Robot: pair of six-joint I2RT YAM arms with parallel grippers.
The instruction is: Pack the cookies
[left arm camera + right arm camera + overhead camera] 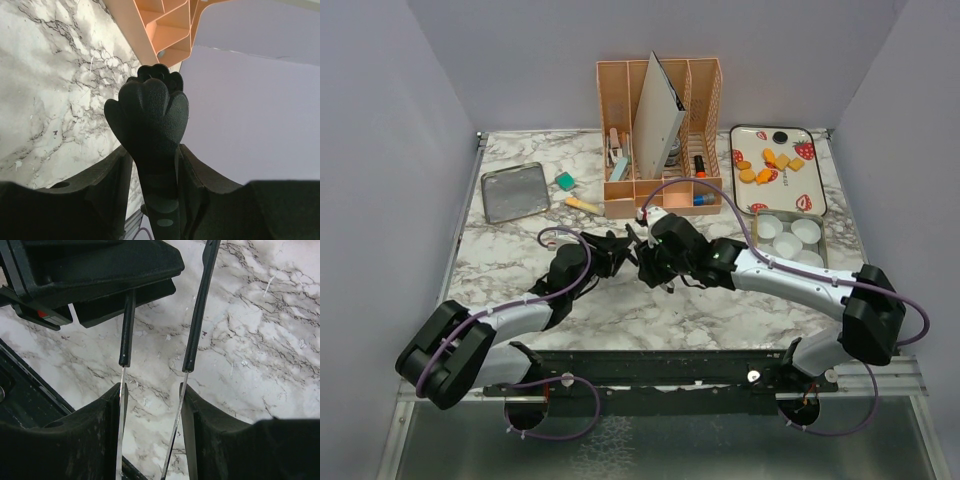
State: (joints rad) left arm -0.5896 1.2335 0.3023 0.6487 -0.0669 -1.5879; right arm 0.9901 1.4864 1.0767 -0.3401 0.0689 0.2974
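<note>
Several orange-yellow cookies [769,165] lie on a strawberry-print tray [810,185] at the back right, far from both grippers. The grippers meet at the table's middle. My left gripper [623,246] [154,152] is shut around the black scalloped heads of a pair of tongs [150,107]. My right gripper [657,268] [152,390] grips the same tongs [125,325] by the two thin metal arms, one against each finger. The arms are still spread apart. The tongs hold nothing.
A metal tin [760,215] with white paper cups [790,237] sits in front of the strawberry tray. A peach desk organizer [660,135] stands at the back centre. A tin lid [515,191], a teal eraser [565,181] and a yellow marker [583,204] lie at the back left.
</note>
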